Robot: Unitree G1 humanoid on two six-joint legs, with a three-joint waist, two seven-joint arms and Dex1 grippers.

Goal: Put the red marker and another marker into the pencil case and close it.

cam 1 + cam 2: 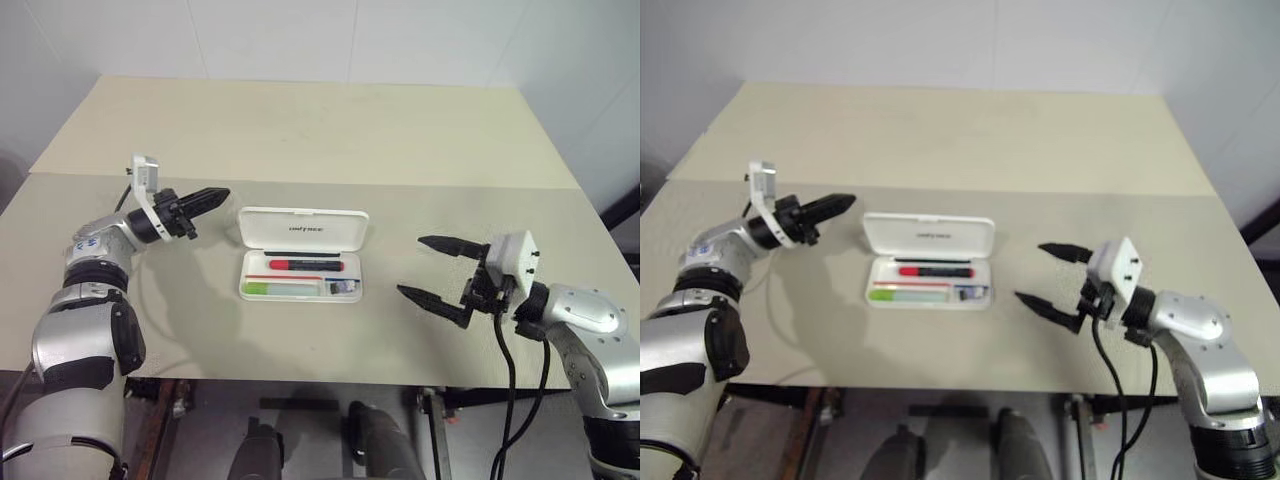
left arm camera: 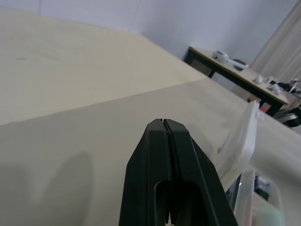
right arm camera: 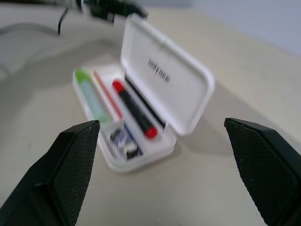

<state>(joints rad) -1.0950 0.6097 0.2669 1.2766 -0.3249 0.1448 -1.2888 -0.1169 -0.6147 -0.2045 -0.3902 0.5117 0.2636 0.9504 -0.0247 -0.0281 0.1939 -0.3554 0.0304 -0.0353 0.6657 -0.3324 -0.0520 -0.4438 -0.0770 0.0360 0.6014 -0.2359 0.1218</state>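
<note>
Inside the open pencil case (image 3: 141, 101), both markers lie; left claw (image 1: 215, 196) closed, right claw (image 1: 432, 268) spread.

A beige table (image 1: 300, 130) spans most of the frame, made of two tops joined along a seam across the middle. White walls (image 1: 300, 35) rise along the top edge. Another dark-legged table (image 2: 235, 70) stands at upper right, holding small items

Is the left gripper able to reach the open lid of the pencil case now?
Probably yes. The left gripper, shut, sits just beside the lid of the pencil case, with bare table between them.
</note>
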